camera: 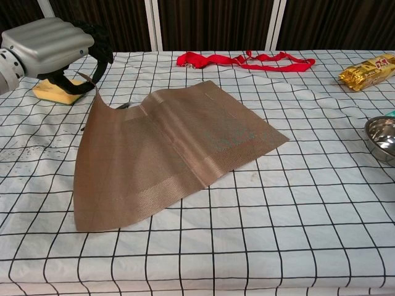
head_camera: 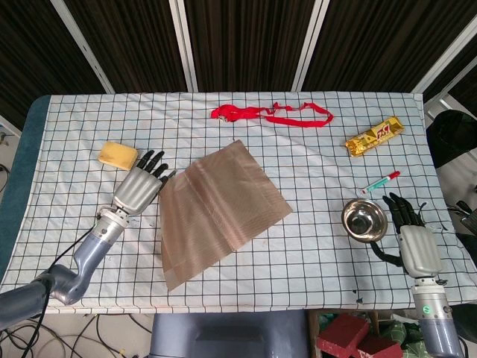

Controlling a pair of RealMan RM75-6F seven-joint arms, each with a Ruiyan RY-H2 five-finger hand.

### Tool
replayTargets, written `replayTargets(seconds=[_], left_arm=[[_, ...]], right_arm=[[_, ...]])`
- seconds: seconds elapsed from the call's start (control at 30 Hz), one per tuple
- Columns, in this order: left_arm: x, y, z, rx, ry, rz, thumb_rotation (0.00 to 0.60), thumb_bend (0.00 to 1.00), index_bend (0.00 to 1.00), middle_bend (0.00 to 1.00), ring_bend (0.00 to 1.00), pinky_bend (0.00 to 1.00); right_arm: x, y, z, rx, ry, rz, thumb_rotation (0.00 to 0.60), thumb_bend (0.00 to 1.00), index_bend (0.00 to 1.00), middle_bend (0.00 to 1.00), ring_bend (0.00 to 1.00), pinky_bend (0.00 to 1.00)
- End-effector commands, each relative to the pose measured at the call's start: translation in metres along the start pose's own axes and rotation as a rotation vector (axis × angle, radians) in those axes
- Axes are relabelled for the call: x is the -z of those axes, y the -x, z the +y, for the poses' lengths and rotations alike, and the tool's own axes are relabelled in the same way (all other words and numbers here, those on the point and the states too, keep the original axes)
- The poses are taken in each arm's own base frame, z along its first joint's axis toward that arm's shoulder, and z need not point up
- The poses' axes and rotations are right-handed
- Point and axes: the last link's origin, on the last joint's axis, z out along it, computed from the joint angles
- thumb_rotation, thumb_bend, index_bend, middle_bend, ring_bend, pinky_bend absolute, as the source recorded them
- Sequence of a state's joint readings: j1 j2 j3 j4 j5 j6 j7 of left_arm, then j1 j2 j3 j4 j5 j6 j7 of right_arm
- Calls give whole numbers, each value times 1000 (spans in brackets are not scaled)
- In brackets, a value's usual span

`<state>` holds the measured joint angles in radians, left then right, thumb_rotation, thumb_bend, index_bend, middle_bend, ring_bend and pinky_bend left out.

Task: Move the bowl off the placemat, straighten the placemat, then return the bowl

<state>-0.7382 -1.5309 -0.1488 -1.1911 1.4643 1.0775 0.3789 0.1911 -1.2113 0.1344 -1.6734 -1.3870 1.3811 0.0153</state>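
Pinching the placemat (camera: pixel 166 148) corner lifted, the left hand (head_camera: pixel 139 186); the right hand (head_camera: pixel 414 242), fingers spread, beside the bowl (head_camera: pixel 364 220).

The placemat (head_camera: pixel 216 205) pinched in the left hand (head_camera: pixel 139 188) looks like matt brown woven fabric with a fine ribbed texture. By the right hand (head_camera: pixel 414 242), the bowl (head_camera: pixel 364 220) is shiny polished metal. Both hands have smooth silvery shells.
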Motion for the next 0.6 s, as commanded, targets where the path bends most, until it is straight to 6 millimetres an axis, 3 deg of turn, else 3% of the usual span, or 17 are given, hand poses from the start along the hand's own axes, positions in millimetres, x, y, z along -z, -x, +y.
replayTargets(seconds=[0.03, 0.47, 0.6], left_arm=[[-17, -4, -4, -47, -32, 11, 600, 457, 703, 285, 63, 123], [-42, -8, -30, -164, -140, 17, 600, 454, 703, 283, 63, 122], [-49, -12, -34, -154, -183, 29, 600, 410, 678, 266, 63, 116]], right_arm=[[0, 0, 0, -1, 0, -1, 600, 228, 89, 17, 16, 171], [0, 2, -1, -5, -2, -14, 600, 228, 89, 17, 17, 171], [0, 3, -2, -2, -4, -19, 600, 227, 89, 17, 16, 171]])
